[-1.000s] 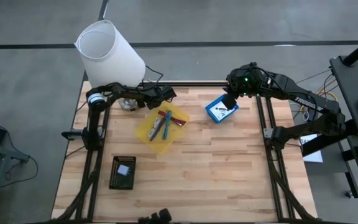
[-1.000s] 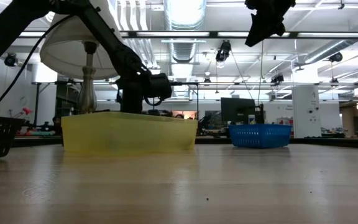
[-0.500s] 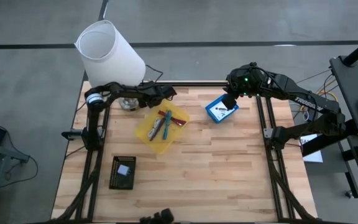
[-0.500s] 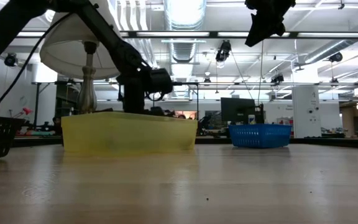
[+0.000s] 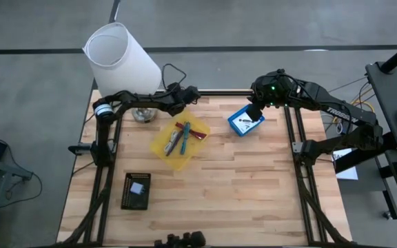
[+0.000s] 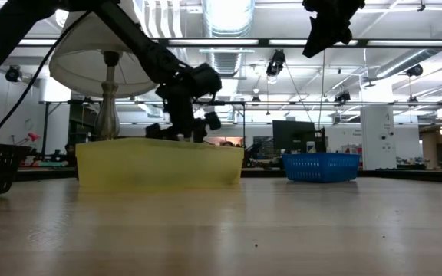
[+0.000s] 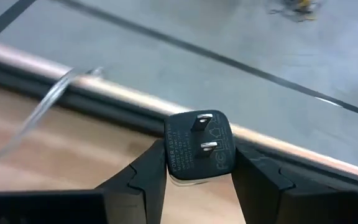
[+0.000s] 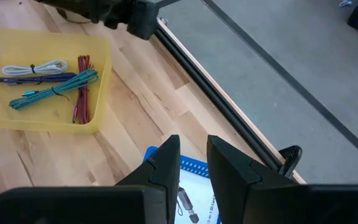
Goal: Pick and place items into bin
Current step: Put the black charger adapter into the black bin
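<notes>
Wooden tabletop (image 5: 253, 193) under both arms, with a yellow tray (image 5: 163, 148) near its middle carrying bundled cords (image 5: 178, 138) in teal, red, purple and white, a blue bin (image 5: 244, 122) toward the right rear, a black basket (image 5: 137, 191) at front left and a white lamp (image 5: 121, 58) at the rear left corner. Left pincer (image 7: 197, 180) clamped on a black two-prong plug adapter (image 7: 199, 147), now lifted above the tray's rear rim and swung toward the tabletop's back rail, where half a second ago sat lower just behind the tray. Right pincer (image 8: 193, 163) unmoved, hovering above the blue bin with fingers slightly parted and nothing between them.
</notes>
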Available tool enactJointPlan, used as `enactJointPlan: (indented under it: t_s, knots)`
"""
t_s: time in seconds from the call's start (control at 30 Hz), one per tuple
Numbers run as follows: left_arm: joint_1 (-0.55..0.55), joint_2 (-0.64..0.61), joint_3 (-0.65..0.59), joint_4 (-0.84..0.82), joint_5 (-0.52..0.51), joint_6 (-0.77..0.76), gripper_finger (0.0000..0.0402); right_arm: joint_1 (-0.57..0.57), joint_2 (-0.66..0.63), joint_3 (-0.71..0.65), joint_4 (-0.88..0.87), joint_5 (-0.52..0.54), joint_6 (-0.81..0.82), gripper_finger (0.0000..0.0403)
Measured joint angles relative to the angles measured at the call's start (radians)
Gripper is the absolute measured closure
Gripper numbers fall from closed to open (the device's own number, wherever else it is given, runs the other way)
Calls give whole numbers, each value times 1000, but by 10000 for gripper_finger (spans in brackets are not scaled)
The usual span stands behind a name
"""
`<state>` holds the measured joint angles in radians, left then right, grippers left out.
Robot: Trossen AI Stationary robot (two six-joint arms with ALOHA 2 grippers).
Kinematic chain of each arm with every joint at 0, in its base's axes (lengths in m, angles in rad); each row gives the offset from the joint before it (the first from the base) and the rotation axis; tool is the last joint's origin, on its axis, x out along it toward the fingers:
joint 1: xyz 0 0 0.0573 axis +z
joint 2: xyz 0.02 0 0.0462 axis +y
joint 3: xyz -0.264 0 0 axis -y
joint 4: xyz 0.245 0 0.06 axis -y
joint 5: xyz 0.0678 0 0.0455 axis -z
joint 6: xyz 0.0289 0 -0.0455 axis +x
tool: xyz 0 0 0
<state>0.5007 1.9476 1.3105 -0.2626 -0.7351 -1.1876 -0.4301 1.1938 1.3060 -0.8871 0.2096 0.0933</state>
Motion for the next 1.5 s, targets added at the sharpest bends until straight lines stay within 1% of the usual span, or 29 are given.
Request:
enactJointPlan:
  t_s: [0.27, 0.43, 0.6, 0.7, 0.8, 0.87, 1.0, 1.03, 1.2, 1.37, 1.5]
  knots:
    - [-35, 0, 60, 152, -1, 222, 264, 0, 0, 0, 0, 0, 0, 335]
    - [-69, 0, 94, 202, 27, 338, 264, 0, 0, 0, 0, 0, 1, 335]
    - [-116, -5, 141, 202, 91, 474, 263, 0, 0, 0, 0, 1, -1, 335]
    - [-155, -24, 165, 203, 155, 584, 263, 0, 0, 0, 0, 3, -18, 335]
    - [-200, -66, 168, 199, 217, 699, 263, 0, 0, 0, 0, 3, -23, 335]
    - [-231, -103, 168, 183, 238, 756, 263, 0, 0, 0, 1, 3, -28, 335]
    - [-287, -204, 164, 28, 259, 817, 263, 0, 0, 0, 2, 3, -83, 335]
    - [-298, -231, 162, -37, 262, 827, 263, 0, 0, 0, 3, 3, -97, 335]
    - [-365, -351, 156, -245, 268, 830, 263, -1, 0, 0, 11, 26, -120, 335]
    - [-449, -450, 156, -422, 358, 827, 263, -3, 0, 0, 11, 29, -122, 335]
    - [-531, -493, 156, -574, 433, 817, 263, -3, -1, 0, 11, 29, -121, 335]
